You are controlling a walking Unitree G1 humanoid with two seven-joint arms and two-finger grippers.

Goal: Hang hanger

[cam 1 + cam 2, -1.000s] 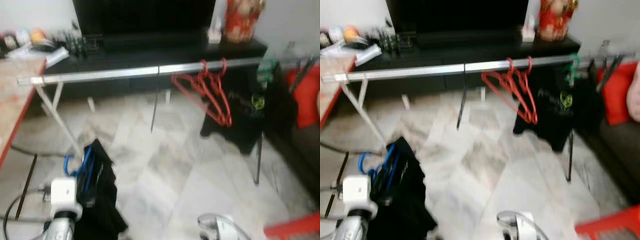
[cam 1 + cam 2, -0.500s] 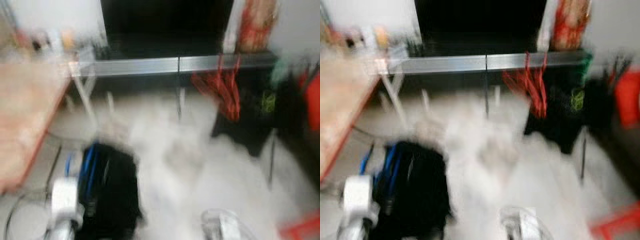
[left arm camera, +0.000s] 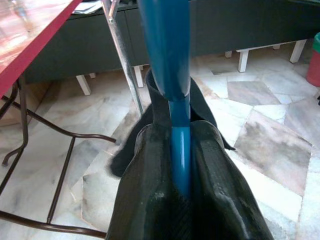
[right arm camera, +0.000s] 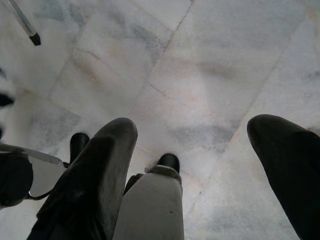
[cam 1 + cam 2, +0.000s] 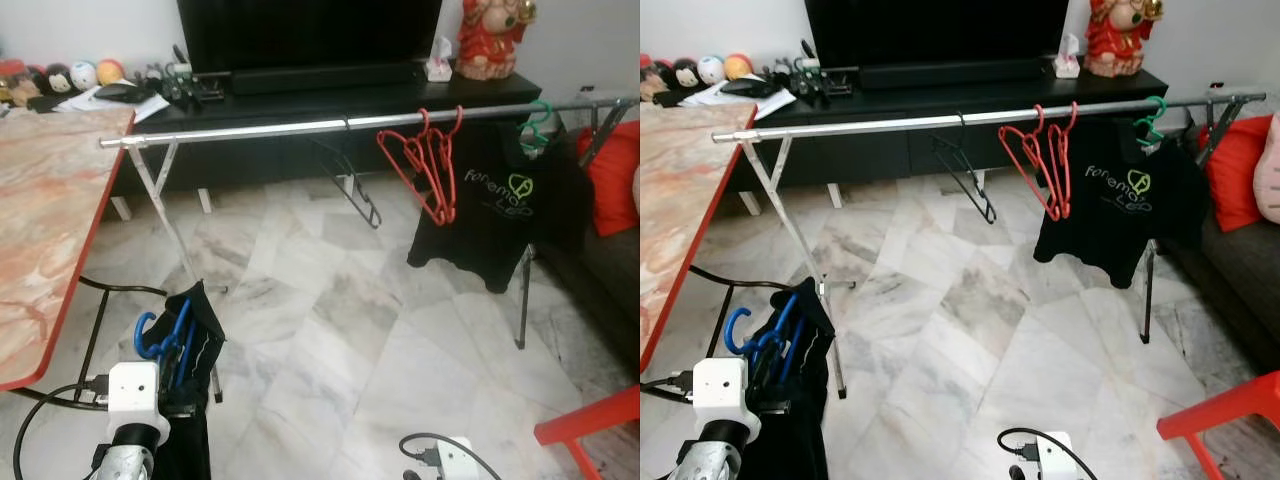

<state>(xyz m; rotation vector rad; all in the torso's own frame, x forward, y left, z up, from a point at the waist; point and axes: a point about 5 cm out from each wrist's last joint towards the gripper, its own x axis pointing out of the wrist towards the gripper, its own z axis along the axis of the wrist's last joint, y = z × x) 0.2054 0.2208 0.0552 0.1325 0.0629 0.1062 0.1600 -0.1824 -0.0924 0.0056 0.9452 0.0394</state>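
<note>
My left gripper [image 3: 180,165] is shut on a blue hanger [image 5: 160,335] that carries a black garment [image 5: 200,330], held low at my left side. The hanger's blue neck [image 3: 172,65] runs up between the two black fingers [image 3: 145,180]. Ahead stands a silver clothes rail [image 5: 300,127] on crossed legs. On it hang a black wire hanger [image 5: 355,190], red hangers [image 5: 425,170] and a black printed T-shirt [image 5: 505,205] on a green hanger [image 5: 535,115]. My right gripper [image 4: 192,150] hangs open over the marble floor, with nothing between its fingers [image 4: 100,165].
A marble-topped table with a red edge [image 5: 55,230] stands at my left. A black TV bench [image 5: 330,100] with a television lies behind the rail. A red cushion [image 5: 612,180] on a sofa is at right, and a red stool corner [image 5: 590,425] at lower right.
The camera swung and steadied; the view is sharp now. The table shows larger at left and the rail sits further right. The black wire hanger now hangs tilted. My left gripper still holds the blue hanger.
</note>
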